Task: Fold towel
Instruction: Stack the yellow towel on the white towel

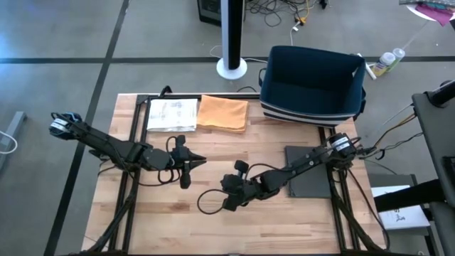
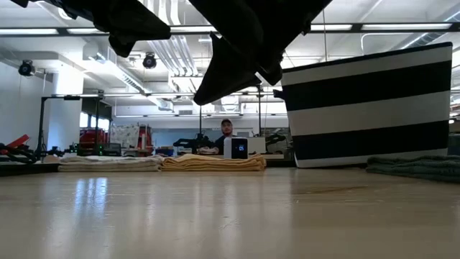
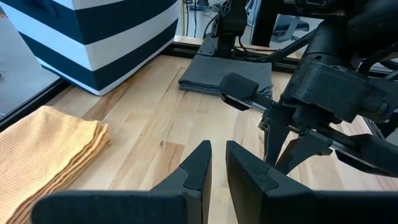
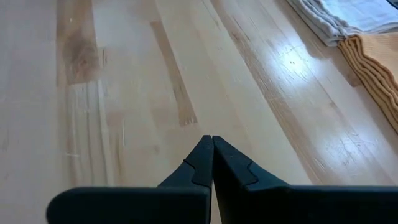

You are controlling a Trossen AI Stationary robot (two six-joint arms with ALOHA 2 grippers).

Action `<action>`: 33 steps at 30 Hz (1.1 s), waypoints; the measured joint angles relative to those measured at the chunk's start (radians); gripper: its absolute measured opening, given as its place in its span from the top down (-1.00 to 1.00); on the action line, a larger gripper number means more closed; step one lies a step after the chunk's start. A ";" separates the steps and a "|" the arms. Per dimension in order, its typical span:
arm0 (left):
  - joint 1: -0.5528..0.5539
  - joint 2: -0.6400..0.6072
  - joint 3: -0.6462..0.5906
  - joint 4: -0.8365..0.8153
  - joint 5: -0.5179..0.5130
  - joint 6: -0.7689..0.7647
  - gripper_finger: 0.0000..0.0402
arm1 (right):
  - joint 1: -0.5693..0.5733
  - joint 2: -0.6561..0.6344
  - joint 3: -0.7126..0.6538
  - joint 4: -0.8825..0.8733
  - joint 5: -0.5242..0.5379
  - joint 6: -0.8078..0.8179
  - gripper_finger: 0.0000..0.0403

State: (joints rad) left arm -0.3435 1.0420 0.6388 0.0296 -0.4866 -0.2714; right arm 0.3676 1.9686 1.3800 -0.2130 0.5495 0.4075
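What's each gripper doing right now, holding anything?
Left gripper: nearly closed with a narrow gap, holding nothing, above bare table.
Right gripper: shut, empty, over bare wood.

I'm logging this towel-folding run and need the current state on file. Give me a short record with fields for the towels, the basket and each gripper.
orange towel: folded, at the table's far edge
white towel: folded, beside the orange one
grey towel: folded flat under the right arm
basket: striped, at the far right of the table
left gripper: nearly closed, empty, above bare wood
right gripper: shut, empty, above bare wood
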 joint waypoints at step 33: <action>0.004 0.003 0.000 0.111 -0.085 0.003 0.81 | 0.214 -0.180 -0.001 -0.414 0.011 0.319 1.00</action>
State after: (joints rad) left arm -0.3393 1.0451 0.6384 0.1406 -0.5719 -0.2688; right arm 0.5814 1.7890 1.3789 -0.6275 0.5602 0.7267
